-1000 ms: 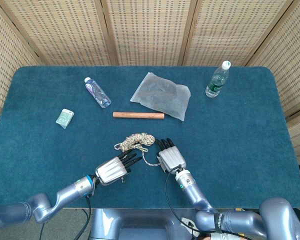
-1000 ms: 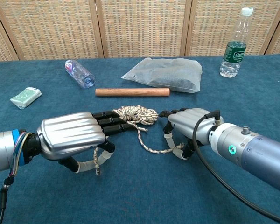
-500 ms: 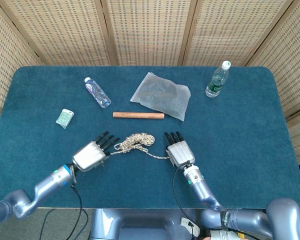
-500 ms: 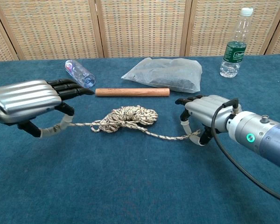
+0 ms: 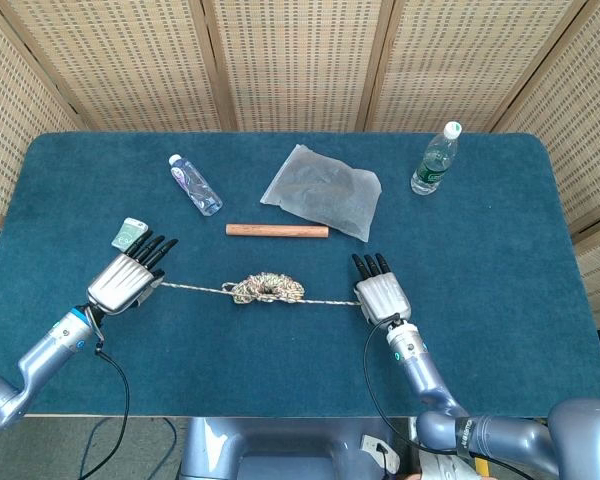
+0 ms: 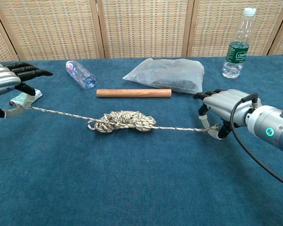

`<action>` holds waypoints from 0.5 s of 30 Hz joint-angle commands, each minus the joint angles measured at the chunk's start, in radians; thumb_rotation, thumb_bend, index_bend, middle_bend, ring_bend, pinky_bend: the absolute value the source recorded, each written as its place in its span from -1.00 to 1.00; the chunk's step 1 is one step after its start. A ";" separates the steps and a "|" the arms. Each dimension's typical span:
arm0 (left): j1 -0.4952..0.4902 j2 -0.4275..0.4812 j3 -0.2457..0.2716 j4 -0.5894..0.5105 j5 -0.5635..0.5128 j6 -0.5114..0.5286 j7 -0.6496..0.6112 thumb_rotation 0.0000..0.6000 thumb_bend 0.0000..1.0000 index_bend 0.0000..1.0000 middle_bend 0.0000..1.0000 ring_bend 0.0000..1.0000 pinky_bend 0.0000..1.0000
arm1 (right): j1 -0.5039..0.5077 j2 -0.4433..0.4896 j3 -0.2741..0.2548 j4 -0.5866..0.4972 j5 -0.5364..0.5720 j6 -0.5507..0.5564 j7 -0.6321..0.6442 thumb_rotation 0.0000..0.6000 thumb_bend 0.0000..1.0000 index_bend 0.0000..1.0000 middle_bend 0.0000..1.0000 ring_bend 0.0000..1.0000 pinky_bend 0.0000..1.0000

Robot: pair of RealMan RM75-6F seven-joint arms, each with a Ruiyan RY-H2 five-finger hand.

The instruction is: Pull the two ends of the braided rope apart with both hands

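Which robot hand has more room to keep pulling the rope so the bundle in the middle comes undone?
Probably the right hand: bare table lies beyond it. The left hand pinches its end of the braided rope near the table's edge, beside the small green packet.

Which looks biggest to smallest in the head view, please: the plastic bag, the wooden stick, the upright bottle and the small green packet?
1. plastic bag, clearly the largest.
2. wooden stick and upright bottle: the stick is longer but thinner, so I would not rank these two.
3. small green packet, the smallest, partly hidden by the left hand.
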 commanded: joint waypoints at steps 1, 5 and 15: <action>0.014 -0.006 -0.002 0.048 -0.015 0.005 -0.031 1.00 0.00 0.66 -1.00 -1.00 -1.00 | -0.003 -0.001 0.000 0.022 0.000 0.000 -0.004 1.00 -0.13 0.33 -1.00 -1.00 -1.00; 0.032 -0.010 -0.003 0.121 -0.033 0.004 -0.078 1.00 0.00 0.66 -1.00 -1.00 -1.00 | -0.008 0.008 0.000 0.057 0.004 -0.001 -0.011 1.00 -0.13 0.33 -1.00 -1.00 -1.00; 0.066 -0.051 0.000 0.295 -0.061 -0.012 -0.186 1.00 -0.01 0.66 -1.00 -1.00 -1.00 | -0.029 0.066 -0.004 0.074 -0.010 0.003 -0.008 1.00 -0.13 0.33 -1.00 -1.00 -1.00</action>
